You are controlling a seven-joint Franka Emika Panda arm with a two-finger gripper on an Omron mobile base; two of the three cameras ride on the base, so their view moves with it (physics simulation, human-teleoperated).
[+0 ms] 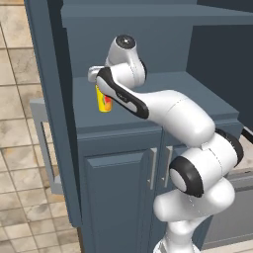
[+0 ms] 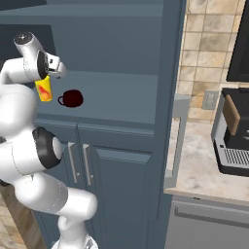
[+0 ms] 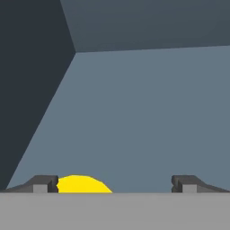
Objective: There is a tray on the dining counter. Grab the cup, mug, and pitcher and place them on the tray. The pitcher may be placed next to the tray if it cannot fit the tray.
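The small yellow handleless cup [image 1: 103, 100], smooth and glossy with a red-orange mark on its side, is being seen upright on the matte dark blue-grey cabinet shelf [image 1: 188, 91], near that shelf's left front corner. The white, rounded, dark-jointed arm [image 1: 173, 111] is being extended over the shelf, and the two-finger gripper [image 3: 114, 183] is being held directly over the cup. In the hand view, the two small dark fingertips [image 3: 44, 183] are being shown spread wide apart, with the cup's curved yellow rim lying just inside the left one; nothing is being pinched between them. Whether a finger is touching the cup cannot be told.

The squat, round, dark maroon mug [image 2: 72, 98], with a little loop handle turned toward the cup, is being seen in the right base view standing on the same shelf, just beside the cup and apart from it.

Below the shelf, flat panelled cabinet doors with slim grey bar handles [image 1: 152, 168] are being shown. To the right, a pale beige marbled stone counter [image 2: 194, 170] is being seen carrying a boxy dark machine [image 2: 232, 133], against a tan tiled wall [image 2: 206, 34].
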